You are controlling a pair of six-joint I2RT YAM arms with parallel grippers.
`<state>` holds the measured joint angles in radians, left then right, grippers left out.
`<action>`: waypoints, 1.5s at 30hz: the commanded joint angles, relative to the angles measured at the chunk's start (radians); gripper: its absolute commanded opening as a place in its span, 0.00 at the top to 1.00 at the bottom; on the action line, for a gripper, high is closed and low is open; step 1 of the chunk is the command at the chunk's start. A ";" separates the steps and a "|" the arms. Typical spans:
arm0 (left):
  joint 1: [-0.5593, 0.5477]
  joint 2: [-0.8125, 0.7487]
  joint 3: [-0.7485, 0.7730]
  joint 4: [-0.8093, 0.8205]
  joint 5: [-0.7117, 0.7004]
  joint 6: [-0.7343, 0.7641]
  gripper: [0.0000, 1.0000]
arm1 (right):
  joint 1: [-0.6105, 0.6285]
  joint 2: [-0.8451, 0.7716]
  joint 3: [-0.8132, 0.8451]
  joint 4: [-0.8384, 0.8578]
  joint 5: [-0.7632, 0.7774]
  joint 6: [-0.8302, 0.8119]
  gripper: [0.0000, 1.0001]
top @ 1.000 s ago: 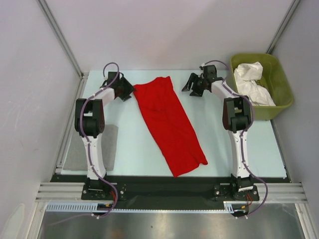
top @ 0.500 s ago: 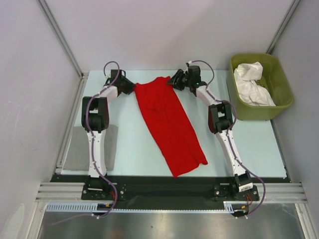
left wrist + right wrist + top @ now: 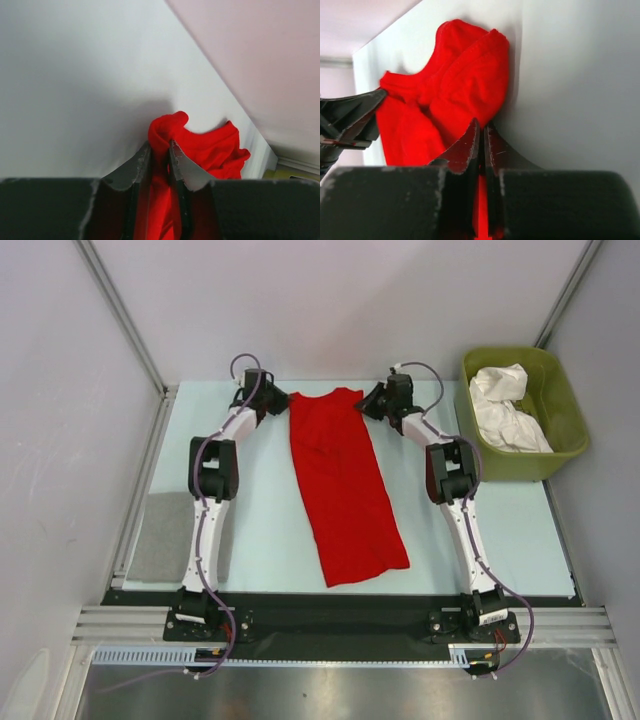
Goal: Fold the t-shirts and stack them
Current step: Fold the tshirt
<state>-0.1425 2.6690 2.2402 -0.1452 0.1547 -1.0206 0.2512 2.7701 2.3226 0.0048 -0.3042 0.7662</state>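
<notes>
A red t-shirt (image 3: 343, 480) lies folded into a long strip down the middle of the table, its far end between the two arms. My left gripper (image 3: 279, 402) is shut on the strip's far left corner; red cloth (image 3: 165, 137) bunches between its fingers. My right gripper (image 3: 367, 403) is shut on the far right corner, with a thin fold of red cloth (image 3: 465, 85) pinched between its nearly touching jaws. White t-shirts (image 3: 505, 410) lie crumpled in the green tub at the right.
The olive-green tub (image 3: 560, 455) stands at the table's far right. A grey pad (image 3: 165, 537) lies at the left edge beside the left arm. The back wall rises just beyond both grippers.
Both grippers have moved inward to the shirt's far corners and shut on them. The red strip, slanted before, now lies straighter and its far end sits a little farther back.
</notes>
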 commanded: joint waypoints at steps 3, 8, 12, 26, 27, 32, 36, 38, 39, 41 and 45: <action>-0.042 0.072 0.142 0.075 -0.036 -0.082 0.74 | -0.081 -0.061 -0.039 -0.016 0.053 -0.057 0.94; -0.032 0.025 0.177 -0.014 -0.084 0.005 0.54 | -0.093 -0.038 0.084 -0.112 -0.029 -0.097 0.68; -0.005 -0.145 0.114 -0.204 -0.127 0.219 0.21 | -0.121 -0.124 0.107 -0.401 -0.039 -0.207 0.45; -0.215 -1.148 -1.234 -0.222 0.123 0.392 0.29 | -0.156 -1.088 -1.106 -0.582 -0.093 -0.360 0.33; -0.267 -1.182 -1.279 -0.220 0.140 0.349 0.27 | -0.149 -1.185 -1.174 -0.574 -0.145 -0.366 0.34; -0.388 -1.342 -1.496 -0.177 0.178 0.214 0.21 | -0.116 -1.397 -1.483 -0.588 -0.220 -0.372 0.35; -0.423 -1.311 -1.574 -0.175 0.232 0.151 0.28 | -0.086 -1.489 -1.663 -0.528 -0.280 -0.291 0.38; -0.439 -1.295 -1.610 -0.156 0.264 0.119 0.32 | -0.052 -1.504 -1.707 -0.514 -0.288 -0.272 0.40; -0.466 -1.272 -1.634 -0.143 0.276 0.100 0.36 | -0.044 -1.505 -1.739 -0.516 -0.282 -0.268 0.41; -0.494 -1.244 -1.642 -0.125 0.292 0.100 0.39 | -0.024 -1.515 -1.764 -0.514 -0.277 -0.254 0.42; -0.557 -1.190 -1.666 -0.102 0.315 0.082 0.40 | -0.013 -1.552 -1.798 -0.528 -0.208 -0.234 0.44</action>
<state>-0.6613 1.4452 0.6041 -0.2897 0.4435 -0.9009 0.2321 1.2655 0.5312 -0.5514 -0.5419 0.4999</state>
